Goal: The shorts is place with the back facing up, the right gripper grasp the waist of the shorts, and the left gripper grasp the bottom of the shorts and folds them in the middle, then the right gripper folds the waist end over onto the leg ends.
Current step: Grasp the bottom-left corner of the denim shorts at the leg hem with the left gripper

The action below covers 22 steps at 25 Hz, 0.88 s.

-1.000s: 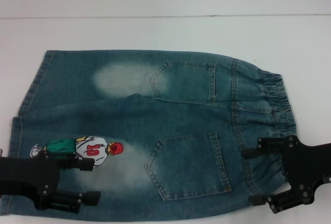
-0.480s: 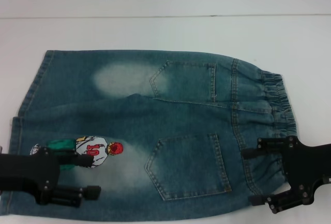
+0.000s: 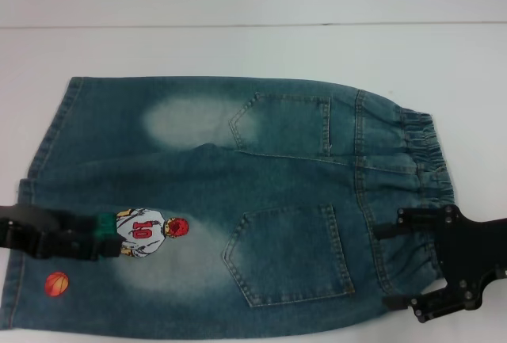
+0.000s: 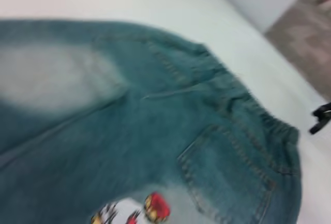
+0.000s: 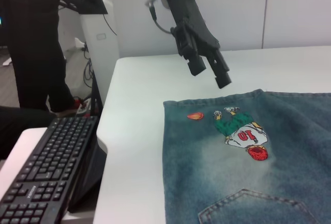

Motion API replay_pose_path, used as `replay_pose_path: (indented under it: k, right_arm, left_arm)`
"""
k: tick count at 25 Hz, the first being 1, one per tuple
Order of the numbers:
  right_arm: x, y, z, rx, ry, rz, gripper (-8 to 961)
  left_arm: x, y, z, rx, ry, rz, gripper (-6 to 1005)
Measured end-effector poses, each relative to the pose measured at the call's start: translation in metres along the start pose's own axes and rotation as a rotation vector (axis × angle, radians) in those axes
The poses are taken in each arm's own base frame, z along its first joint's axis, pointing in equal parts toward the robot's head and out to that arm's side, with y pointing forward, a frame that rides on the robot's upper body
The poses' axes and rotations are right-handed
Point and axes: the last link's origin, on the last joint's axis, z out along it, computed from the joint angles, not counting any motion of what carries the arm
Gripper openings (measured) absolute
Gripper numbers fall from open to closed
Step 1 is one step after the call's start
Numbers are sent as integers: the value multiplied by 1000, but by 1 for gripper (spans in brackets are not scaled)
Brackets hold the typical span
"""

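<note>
The shorts [image 3: 238,200] lie flat on the white table, back up, both back pockets showing. The waist of the shorts [image 3: 424,161] is at the right, and the bottom of the shorts [image 3: 32,200] at the left by the embroidered player [image 3: 146,232]. My right gripper [image 3: 394,268] stands open over the near end of the waistband, one finger on each side of the gathered edge. My left gripper [image 3: 107,245] hovers over the near leg hem; in the right wrist view the left gripper [image 5: 211,74] hangs open, above the cloth and holding nothing.
The white table [image 3: 253,50] runs on beyond the shorts. Off the table's near side, a black keyboard [image 5: 46,172] sits on a lower desk. A person in dark clothes [image 5: 31,53] and a white machine stand [image 5: 98,27] are there too.
My left gripper has drawn back to the left off the near leg, uncovering an orange embroidered basketball. The right gripper has barely shifted.
</note>
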Motion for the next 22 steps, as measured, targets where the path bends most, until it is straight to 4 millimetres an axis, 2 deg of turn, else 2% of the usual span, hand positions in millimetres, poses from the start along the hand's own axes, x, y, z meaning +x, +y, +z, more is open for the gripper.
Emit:
replay_pose_path:
  k: [8,13,22]
  right_arm:
    - [-3,-7,1,15,13,-38,912]
    - [-4,-10,1,23,20,-48,911]
    - [-4,-13,-2,35,28,-69,911]
  left_arm:
    - [9,-1,0,181,-303,-253,884]
    - [11,-5,-6,250,-372,-346,884]
    - [1,-15,-16,344,-413,-448,885]
